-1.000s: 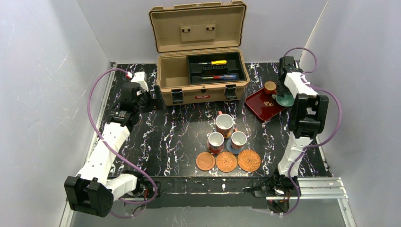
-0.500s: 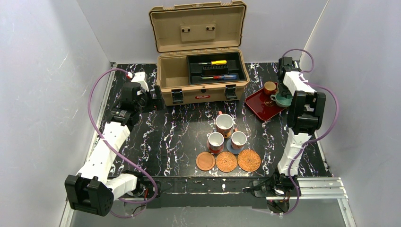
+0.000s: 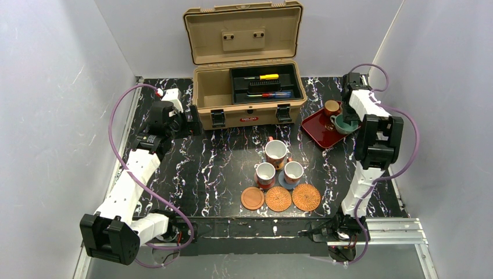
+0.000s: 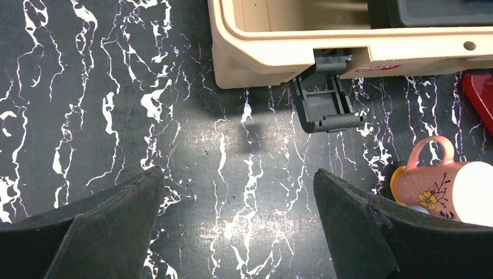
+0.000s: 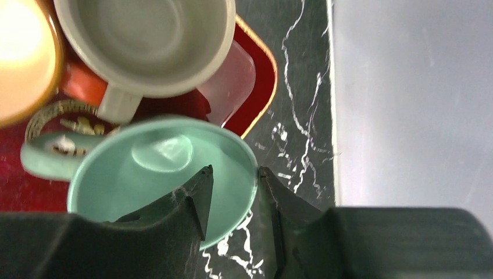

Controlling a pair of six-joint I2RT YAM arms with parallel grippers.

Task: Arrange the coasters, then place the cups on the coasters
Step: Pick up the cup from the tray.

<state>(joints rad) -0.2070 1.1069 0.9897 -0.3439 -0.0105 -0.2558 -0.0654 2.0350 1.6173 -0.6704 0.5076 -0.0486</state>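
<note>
My right gripper (image 5: 235, 174) is partly open around the rim of the wide teal-green cup (image 5: 145, 174), one finger inside and one outside, at the right edge of the dark red tray (image 5: 258, 75). A grey-olive cup (image 5: 145, 40) and an orange cup (image 5: 20, 52) stand beside it on the tray. In the top view the teal cup (image 3: 343, 123) sits under my right gripper (image 3: 350, 118). Three reddish mugs (image 3: 275, 152) (image 3: 265, 173) (image 3: 293, 171) stand mid-table on coasters. A wooden coaster (image 3: 253, 198) and two woven coasters (image 3: 278, 199) (image 3: 306, 197) lie bare in front. My left gripper (image 4: 238, 186) hangs open over bare table.
An open tan toolbox (image 3: 250, 87) with a tool tray stands at the back centre, its front latch (image 4: 328, 107) hanging close to my left gripper (image 3: 189, 123). Walls close in on the left, right and back. The red tray (image 3: 318, 129) lies right of the toolbox.
My right gripper's jaws are opening around the teal cup's rim, and the cup has shifted slightly left on the tray. The left arm has not moved.
</note>
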